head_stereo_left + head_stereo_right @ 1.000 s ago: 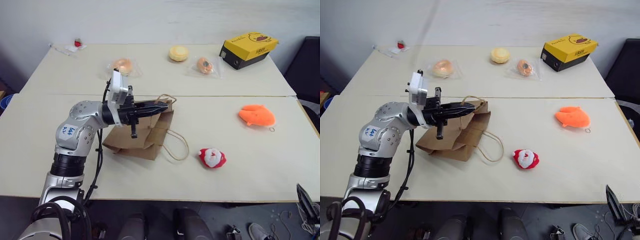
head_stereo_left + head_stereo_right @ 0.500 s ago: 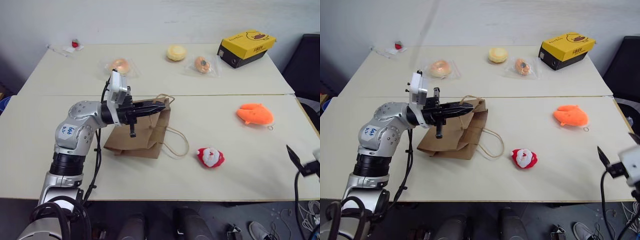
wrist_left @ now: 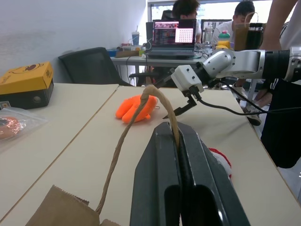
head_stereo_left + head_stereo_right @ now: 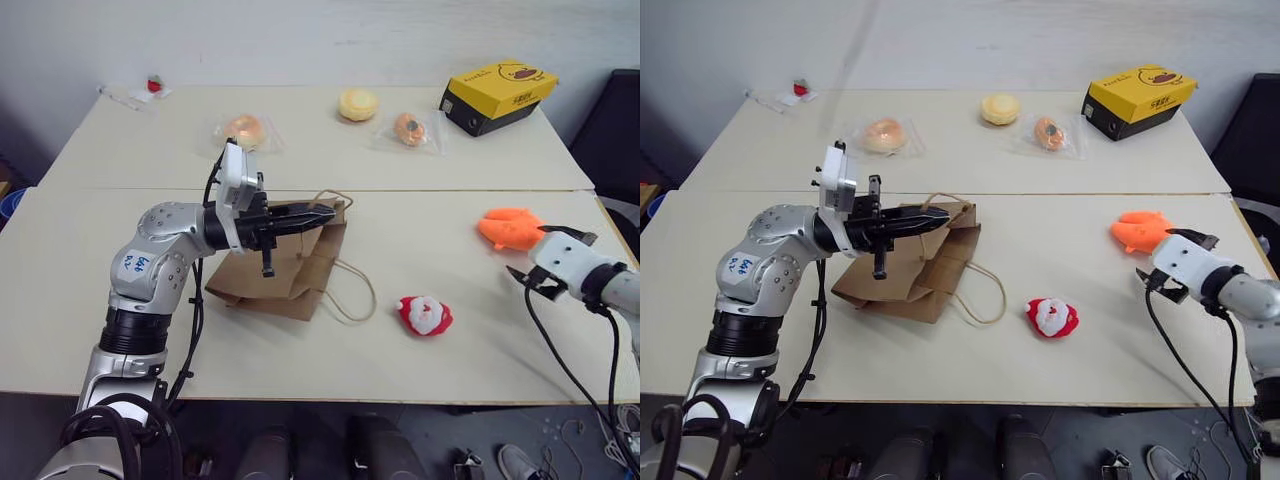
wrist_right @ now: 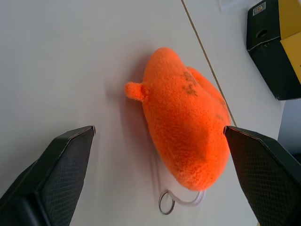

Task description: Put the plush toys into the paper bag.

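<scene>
On the pale bench [image 4: 420,170] the brown paper bag [image 4: 285,268] lies near the left side, its cord handles looping out toward the middle. The left claw [image 4: 322,214] is clamped tight on one twisted handle [image 3: 141,106] at the bag's mouth, holding that loop up off the bench. The left arm carries a round white sticker [image 4: 136,264] with blue handwriting too small to read. The red-and-white Santa toy [image 4: 424,315] lies on the bench between the bag and the right arm, apart from both. The orange fish toy [image 4: 508,226] lies near the right edge, a metal ring [image 5: 165,203] on a clear loop at its end. The right claw [image 4: 548,253] hovers just beside it with its fingers [image 5: 51,176] spread wide, one on each side of the toy, not touching it. At the far side stand a yellow box [image 4: 497,93] with a duck face and small dark lettering that cannot be made out, and three pastries, two of them wrapped.
</scene>
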Motion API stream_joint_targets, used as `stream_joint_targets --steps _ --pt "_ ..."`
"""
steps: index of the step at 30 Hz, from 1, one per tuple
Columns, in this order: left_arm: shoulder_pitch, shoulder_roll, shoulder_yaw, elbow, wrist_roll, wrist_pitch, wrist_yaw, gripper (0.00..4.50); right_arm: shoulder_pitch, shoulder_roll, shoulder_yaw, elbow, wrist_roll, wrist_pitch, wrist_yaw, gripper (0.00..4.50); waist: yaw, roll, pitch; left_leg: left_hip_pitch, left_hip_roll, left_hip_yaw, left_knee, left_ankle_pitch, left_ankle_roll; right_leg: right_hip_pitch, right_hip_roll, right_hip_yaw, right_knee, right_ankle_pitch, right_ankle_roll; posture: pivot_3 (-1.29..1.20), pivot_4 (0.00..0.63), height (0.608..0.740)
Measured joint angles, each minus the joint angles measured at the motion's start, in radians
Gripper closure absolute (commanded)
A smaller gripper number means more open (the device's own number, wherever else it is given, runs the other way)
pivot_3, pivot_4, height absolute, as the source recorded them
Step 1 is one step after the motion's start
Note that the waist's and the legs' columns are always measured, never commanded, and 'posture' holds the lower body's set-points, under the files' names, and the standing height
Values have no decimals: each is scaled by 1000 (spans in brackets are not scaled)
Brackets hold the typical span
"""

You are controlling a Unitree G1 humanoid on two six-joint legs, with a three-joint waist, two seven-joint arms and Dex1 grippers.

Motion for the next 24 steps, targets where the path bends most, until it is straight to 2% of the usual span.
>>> stream_joint_targets --steps 7,8,10,20,22,24 --pt "0 -3 0 -3 0 0 9 4500 -199 15 115 200 -78 -51 -23 41 1 0 0 0 0 0 0 0 0 0 0 0 0 0 0 0 150 740" --pt "0 -4 0 -3 0 0 11 4500 -208 17 128 221 -86 -50 -24 207 4 0 0 -1 0 0 0 0 0 0 0 -1 0 0 0 0 150 740" --pt "0 -5 1 -4 0 0 17 4500 -230 24 143 267 -92 -49 -25 624 5 0 0 -1 0 0 1 0 0 0 -1 -1 0 0 0 0 150 740" --pt "1 -5 3 -7 -9 4 19 4500 -305 24 172 387 -98 -76 -28 4101 -1 0 0 -1 0 0 1 0 -1 -1 0 -1 1 0 0 0 150 740" --pt "2 -3 9 -11 -17 14 19 4500 -307 24 172 397 -97 -94 -21 4496 -1 0 0 -1 0 0 1 0 -1 -1 0 -1 1 0 0 0 150 740" --pt "7 3 30 -31 -39 28 14 4500 -307 24 173 398 -93 -124 -7 4496 -2 0 0 -1 0 0 1 0 -1 -1 0 -1 1 0 0 0 150 740"
